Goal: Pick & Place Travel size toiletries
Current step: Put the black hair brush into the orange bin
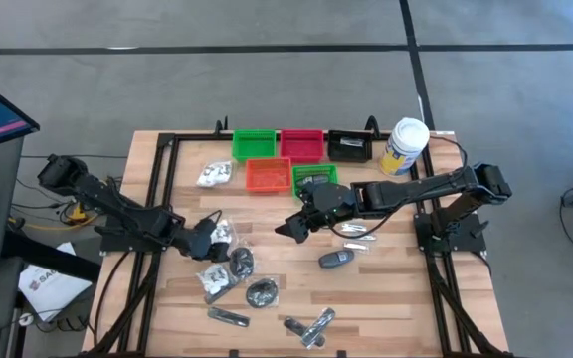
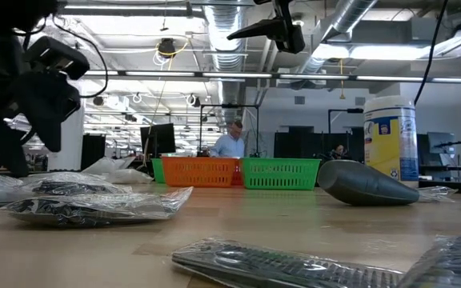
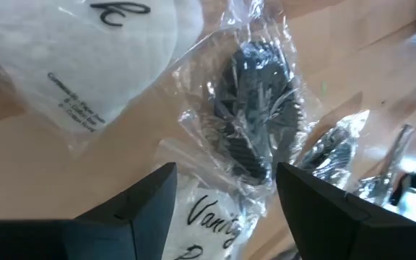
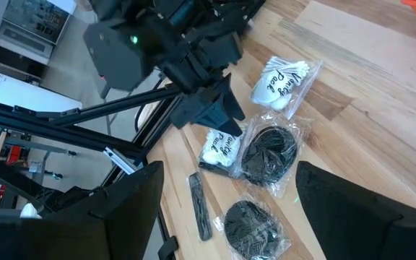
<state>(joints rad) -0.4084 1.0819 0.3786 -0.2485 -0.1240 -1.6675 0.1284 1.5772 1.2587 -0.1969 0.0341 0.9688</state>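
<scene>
Travel size toiletries lie scattered on the wooden table point(image 1: 406, 298): clear packets with white contents point(image 1: 214, 174), black round pieces in plastic point(image 1: 262, 291), slim silvery sachets point(image 1: 229, 316) and a dark grey oval point(image 1: 336, 259). My left gripper point(image 1: 207, 239) is open and tipped down low over a "Vanity" packet point(image 3: 208, 217) and a black round piece in plastic point(image 3: 255, 123). Its fingers stand on either side of them. My right gripper point(image 1: 288, 229) hangs open above the table's middle, clear of everything, looking toward the left gripper point(image 4: 208, 108).
Green point(image 1: 255, 144), red point(image 1: 301, 144) and black point(image 1: 349, 146) trays line the far edge, with orange point(image 1: 268, 175) and green point(image 1: 314, 177) trays in front. A tall white canister point(image 1: 404, 147) stands at the far right. A person point(image 2: 230, 142) sits in the room behind.
</scene>
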